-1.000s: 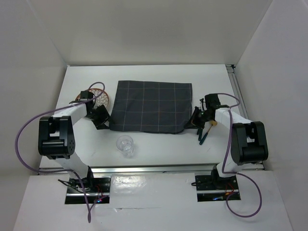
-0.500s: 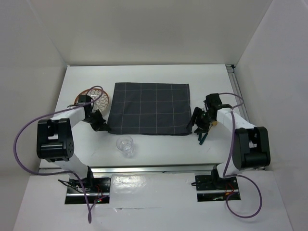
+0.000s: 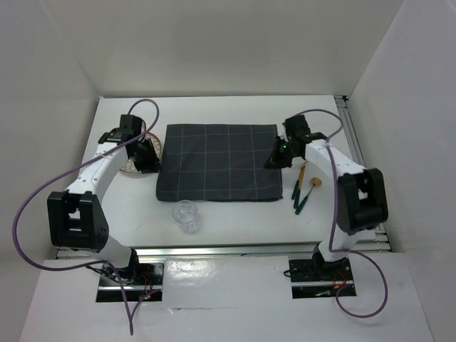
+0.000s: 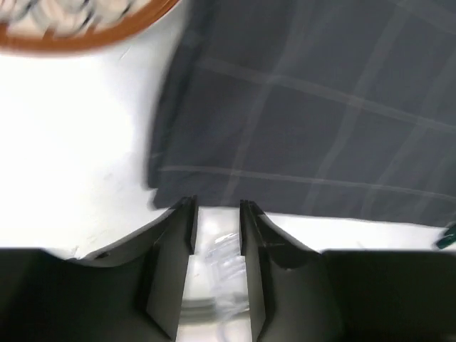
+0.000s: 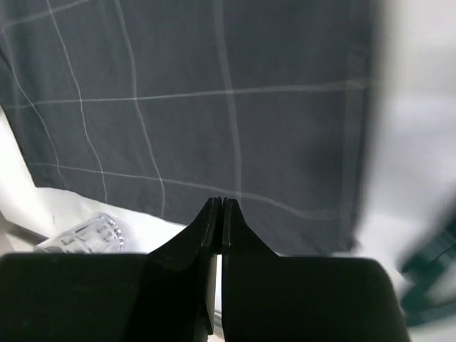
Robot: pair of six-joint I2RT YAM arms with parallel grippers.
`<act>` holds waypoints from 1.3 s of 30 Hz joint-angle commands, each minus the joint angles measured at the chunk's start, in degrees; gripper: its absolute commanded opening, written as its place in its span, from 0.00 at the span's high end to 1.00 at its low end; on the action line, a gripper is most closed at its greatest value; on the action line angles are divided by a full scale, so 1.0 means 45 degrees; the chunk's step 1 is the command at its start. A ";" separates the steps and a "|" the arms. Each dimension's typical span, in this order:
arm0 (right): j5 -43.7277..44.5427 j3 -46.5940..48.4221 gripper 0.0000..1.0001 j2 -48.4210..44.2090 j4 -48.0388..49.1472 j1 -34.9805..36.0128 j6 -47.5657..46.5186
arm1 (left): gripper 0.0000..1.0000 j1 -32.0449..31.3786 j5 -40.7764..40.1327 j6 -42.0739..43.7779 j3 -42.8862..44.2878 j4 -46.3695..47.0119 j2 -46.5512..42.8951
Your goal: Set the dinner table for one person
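The dinner table (image 3: pixel 235 110) is a white top with white walls. A dark grey checked cloth (image 3: pixel 217 162) lies flat in its middle. My left gripper (image 3: pixel 147 161) hangs open and empty at the cloth's left edge, over an orange-rimmed plate (image 3: pixel 156 144). In the left wrist view the left gripper (image 4: pixel 217 206) is above the cloth's (image 4: pixel 320 107) near left corner, and the plate (image 4: pixel 71 28) is at the top. My right gripper (image 3: pixel 275 157) is over the cloth's right edge. In the right wrist view the right gripper (image 5: pixel 218 201) is shut with nothing in it, above the cloth (image 5: pixel 214 92).
A clear glass (image 3: pixel 187 214) stands just in front of the cloth and shows in the right wrist view (image 5: pixel 85 234). Green-handled cutlery (image 3: pixel 298 194) and a wooden-ended piece (image 3: pixel 314 184) lie right of the cloth. A metal rail (image 3: pixel 249 249) runs along the near edge.
Both grippers have let go of the cloth's near corners and moved toward the far side. The cloth now lies flat and spread. The left gripper is closing.
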 commanded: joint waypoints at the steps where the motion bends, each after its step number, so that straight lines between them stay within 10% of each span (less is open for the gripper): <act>1: -0.0071 0.1228 1.00 0.1591 0.0595 0.1494 0.0297 | 0.72 -0.0831 -0.0757 0.0494 0.1536 -0.0336 0.0552; 5: 0.0591 0.1545 1.00 0.3038 0.0595 0.2005 0.0727 | 1.00 -0.1262 -0.0445 0.0631 0.1814 0.0463 0.2330; 29: 0.2409 -0.0994 1.00 0.3001 0.0830 0.2007 0.1002 | 1.00 -0.2455 -0.1125 0.0242 0.0563 0.1190 0.4447; 39: 0.2702 0.3123 0.86 0.2161 -0.0811 0.2766 0.0495 | 0.58 -0.2572 -0.2551 0.0496 0.3433 -0.1211 0.3022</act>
